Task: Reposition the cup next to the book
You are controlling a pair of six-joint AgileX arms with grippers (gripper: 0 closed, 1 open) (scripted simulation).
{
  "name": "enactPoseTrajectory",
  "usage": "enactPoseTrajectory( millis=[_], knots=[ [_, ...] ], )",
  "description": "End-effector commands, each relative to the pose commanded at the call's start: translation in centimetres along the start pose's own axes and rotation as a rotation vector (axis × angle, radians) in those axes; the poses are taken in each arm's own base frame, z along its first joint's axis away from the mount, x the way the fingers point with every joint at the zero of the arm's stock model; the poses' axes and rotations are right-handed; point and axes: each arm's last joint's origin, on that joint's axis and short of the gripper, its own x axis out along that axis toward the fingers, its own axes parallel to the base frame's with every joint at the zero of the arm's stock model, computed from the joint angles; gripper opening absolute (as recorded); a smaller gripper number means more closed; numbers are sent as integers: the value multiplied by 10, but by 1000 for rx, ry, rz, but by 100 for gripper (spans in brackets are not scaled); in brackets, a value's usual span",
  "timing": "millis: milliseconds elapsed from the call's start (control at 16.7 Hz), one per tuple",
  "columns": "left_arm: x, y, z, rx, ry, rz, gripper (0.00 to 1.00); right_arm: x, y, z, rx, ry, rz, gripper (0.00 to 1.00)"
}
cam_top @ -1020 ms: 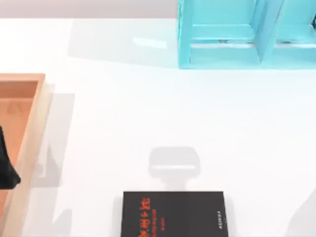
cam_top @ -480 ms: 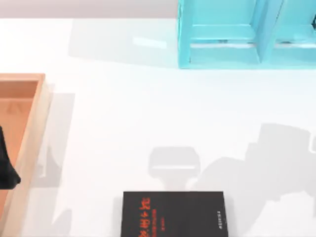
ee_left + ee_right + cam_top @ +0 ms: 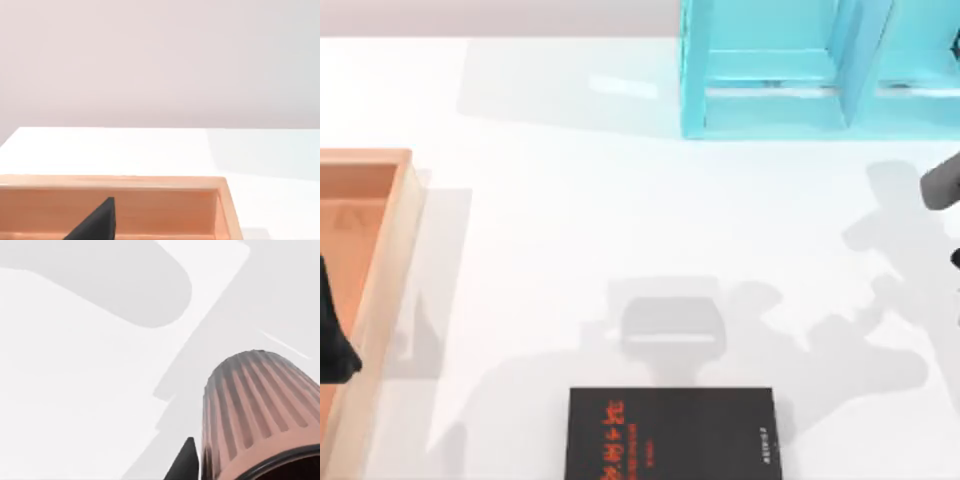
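The cup [image 3: 260, 415], ribbed and terracotta-coloured, shows close up in the right wrist view, cut off by the picture's edge, with one dark tip of the right gripper's fingers [image 3: 186, 462] just beside its wall; whether that tip touches the cup, and whether the fingers are clenched on it, I cannot tell. Where the cup stands or hangs over the tabletop is hard to make out from that view. In the top view a dark part of the right arm [image 3: 942, 180] reaches in at the tabletop's right edge, below the turquoise shelf [image 3: 770, 110] that stands at the far edge towards the right corner and is cut off at the top. The book [image 3: 670, 432], black with red-orange lettering, lies flat at the near edge about midway along it, its lower part cut off. The white tabletop [image 3: 570, 220] carries soft grey shadows, a broad spread of them between the book and the right edge. A long wooden tray [image 3: 390, 300] lies along the left edge; the left gripper [image 3: 332, 340] is a dark shape over it, partly out of frame, and whether its fingers are released or clenched I cannot tell. The left wrist view looks over the tray's wall to a plain pale room wall [image 3: 160, 60]
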Motion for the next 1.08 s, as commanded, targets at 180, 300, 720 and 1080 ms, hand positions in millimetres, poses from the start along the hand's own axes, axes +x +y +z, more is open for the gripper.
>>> enactPoseTrajectory(
  millis=[180, 300, 720, 1080],
  knots=[
    [0, 0, 0, 0, 0, 0, 100, -2, 53, 6, 236, -5, -6, 0],
    [0, 0, 0, 0, 0, 0, 100, -4, 84, 5, 370, -24, -13, 0],
    [0, 0, 0, 0, 0, 0, 100, -15, 156, -16, 619, -136, -14, 0],
    [0, 0, 0, 0, 0, 0, 100, -16, 165, -20, 647, -156, -12, 0]
  ],
)
